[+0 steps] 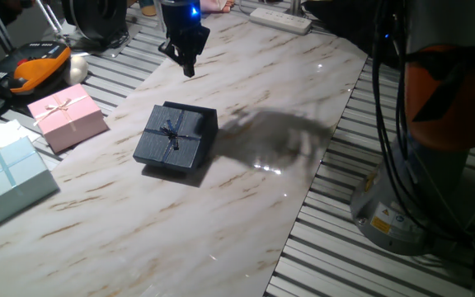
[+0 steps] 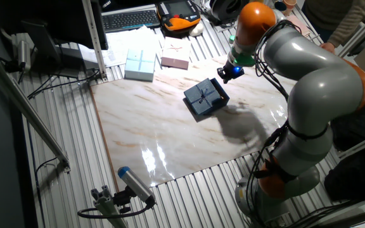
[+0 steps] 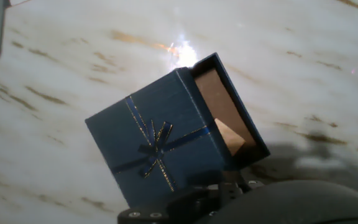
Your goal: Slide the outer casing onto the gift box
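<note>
The outer casing (image 1: 170, 139), flat, dark navy with a ribbon cross and small bow, lies slightly tilted in the middle of the marble table (image 1: 246, 198). The gift box (image 1: 204, 118), a darker plain open bottom, sticks out from under its far right side. In the hand view the casing (image 3: 157, 146) overlaps the box (image 3: 229, 112), whose open mouth shows a brown inside with the casing lying partly across it. My gripper (image 1: 190, 69) hangs above the table behind the box, apart from it, fingers together and empty. It also shows in the other fixed view (image 2: 225, 73).
A pink bowed box (image 1: 67, 116) and a larger pale blue box (image 1: 11, 176) lie at the table's left edge. A white power strip (image 1: 280, 18) lies at the far edge. An orange device (image 1: 41, 63) sits at far left. The robot base (image 1: 402, 206) stands to the right.
</note>
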Tool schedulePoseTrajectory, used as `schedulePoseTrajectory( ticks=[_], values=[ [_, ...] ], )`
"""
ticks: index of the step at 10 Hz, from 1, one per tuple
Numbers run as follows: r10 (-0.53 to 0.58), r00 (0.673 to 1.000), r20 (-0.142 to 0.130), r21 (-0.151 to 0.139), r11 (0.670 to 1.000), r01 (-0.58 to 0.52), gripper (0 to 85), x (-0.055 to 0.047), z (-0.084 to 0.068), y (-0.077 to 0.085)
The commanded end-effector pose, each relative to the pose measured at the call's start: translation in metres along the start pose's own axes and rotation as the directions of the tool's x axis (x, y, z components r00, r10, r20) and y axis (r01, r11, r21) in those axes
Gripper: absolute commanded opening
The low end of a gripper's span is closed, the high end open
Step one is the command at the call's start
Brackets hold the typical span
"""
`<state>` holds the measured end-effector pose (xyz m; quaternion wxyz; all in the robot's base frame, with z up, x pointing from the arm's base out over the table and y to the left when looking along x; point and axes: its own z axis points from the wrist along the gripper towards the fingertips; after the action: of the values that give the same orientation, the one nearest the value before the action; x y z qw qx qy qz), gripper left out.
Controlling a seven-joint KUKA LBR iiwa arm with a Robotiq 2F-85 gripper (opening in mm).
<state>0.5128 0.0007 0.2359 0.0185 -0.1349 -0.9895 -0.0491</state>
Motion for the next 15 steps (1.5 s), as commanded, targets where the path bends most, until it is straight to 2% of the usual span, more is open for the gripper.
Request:
schedulePoseTrajectory(
  ticks=[1,2,3,6,7,8,9,11,13,15],
  values=[
    [-0.002,0.999,-0.039,-0.006,1.000,0.002,0.0,0.000,0.000,0.000],
    [-0.007,0.999,-0.046,-0.004,1.000,0.007,0.0,0.000,0.000,0.000],
    [0.003,0.998,-0.060,-0.031,1.000,-0.005,0.0,0.000,0.000,0.000],
    [0.026,1.000,0.005,-0.006,1.000,-0.026,0.0,0.000,0.000,0.000],
    [0.041,0.999,0.000,-0.015,0.999,-0.041,0.0,0.000,0.000,0.000],
    [0.063,0.998,-0.009,-0.028,0.998,-0.063,0.0,0.000,0.003,0.005],
    [0.079,0.997,-0.005,-0.023,0.997,-0.079,0.0,0.001,0.007,0.010],
    [0.104,0.994,0.015,-0.005,0.995,-0.104,0.0,0.004,0.018,0.025],
    [0.136,0.990,0.044,0.002,0.991,-0.137,0.0,0.009,0.034,0.041],
    [0.164,0.985,0.062,0.004,0.986,-0.164,0.0,0.012,0.045,0.054]
  ],
)
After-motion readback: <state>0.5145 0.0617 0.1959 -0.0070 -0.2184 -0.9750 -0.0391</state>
